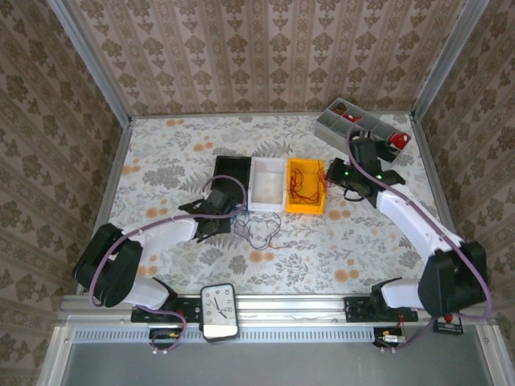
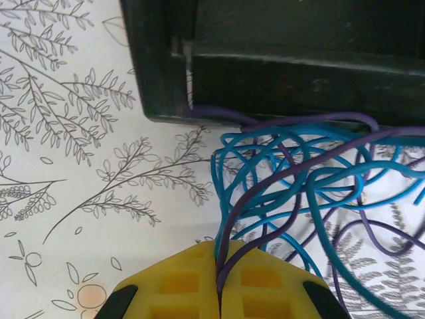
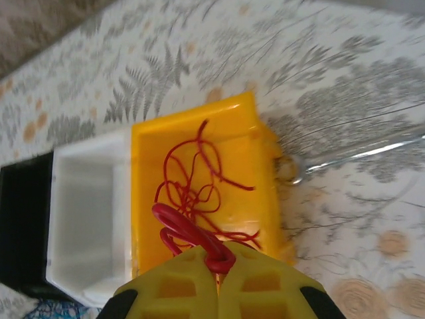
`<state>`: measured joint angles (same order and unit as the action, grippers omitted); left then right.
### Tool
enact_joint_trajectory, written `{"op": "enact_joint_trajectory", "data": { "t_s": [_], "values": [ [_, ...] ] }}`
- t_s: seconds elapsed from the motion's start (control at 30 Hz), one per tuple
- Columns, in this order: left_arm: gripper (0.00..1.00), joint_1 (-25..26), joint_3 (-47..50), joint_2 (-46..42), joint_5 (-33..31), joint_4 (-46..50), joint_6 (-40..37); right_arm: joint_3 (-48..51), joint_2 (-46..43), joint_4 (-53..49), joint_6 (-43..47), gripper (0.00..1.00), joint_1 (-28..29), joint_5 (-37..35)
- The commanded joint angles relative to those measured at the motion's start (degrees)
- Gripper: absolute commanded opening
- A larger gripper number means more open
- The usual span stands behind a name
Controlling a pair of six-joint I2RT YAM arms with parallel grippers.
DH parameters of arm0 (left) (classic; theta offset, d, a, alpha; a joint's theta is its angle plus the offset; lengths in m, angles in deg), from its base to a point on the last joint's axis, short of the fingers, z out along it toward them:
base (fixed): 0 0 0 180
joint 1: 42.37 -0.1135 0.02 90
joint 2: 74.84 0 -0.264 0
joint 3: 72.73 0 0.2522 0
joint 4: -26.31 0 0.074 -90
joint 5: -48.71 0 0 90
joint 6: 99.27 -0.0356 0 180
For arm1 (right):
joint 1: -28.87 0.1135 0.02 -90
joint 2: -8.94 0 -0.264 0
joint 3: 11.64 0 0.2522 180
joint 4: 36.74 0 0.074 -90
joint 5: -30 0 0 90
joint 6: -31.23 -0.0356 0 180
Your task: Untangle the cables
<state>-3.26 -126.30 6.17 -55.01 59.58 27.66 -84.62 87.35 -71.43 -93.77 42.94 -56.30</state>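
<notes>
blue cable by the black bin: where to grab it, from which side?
Take the blue cable at its outer loop, the arc bulging onto bare table in the left wrist view. Come from above on that open side: the black bin walls off the far edge, and the dark cable, pinched in the shut left gripper, crosses the middle loops. Probably the clearest strand.

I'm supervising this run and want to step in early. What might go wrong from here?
1. The left gripper is shut on the dark purple cable, which threads through loops of the blue cable; pulling may tighten the tangle or drag blue along.
2. The right gripper pinches the red cable above the yellow bin; retreating unopened would likely haul it out.
</notes>
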Motion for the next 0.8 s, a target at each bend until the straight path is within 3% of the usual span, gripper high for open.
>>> {"op": "enact_joint_trajectory", "data": {
  "t_s": [0.0,0.1,0.2,0.33,0.6,0.77],
  "values": [
    [0.00,0.3,-1.0,-2.5,0.3,-0.9,-1.8,-5.2,6.2,0.7,3.7,0.09,1.7,2.8],
    [0.00,0.2,-0.8,-3.3,0.3,-0.3,-1.5,-8.8,10.3,-0.6,4.9,0.38,2.8,3.1],
    [0.00,0.0,-0.7,-3.5,0.2,0.5,-0.8,-9.5,10.3,-1.5,7.7,0.51,5.4,2.1],
    [0.00,-0.5,-0.1,-3.8,0.0,0.5,0.0,-7.2,8.2,-3.0,12.3,0.53,10.6,2.2],
    [0.00,-1.4,-0.2,-2.3,0.3,0.1,0.4,-0.4,9.5,-4.5,17.5,0.48,24.6,9.4],
    [0.00,-1.4,-0.3,-1.7,0.8,-0.6,0.1,0.4,14.0,-3.6,16.8,0.47,28.1,10.9]
  ]
}}
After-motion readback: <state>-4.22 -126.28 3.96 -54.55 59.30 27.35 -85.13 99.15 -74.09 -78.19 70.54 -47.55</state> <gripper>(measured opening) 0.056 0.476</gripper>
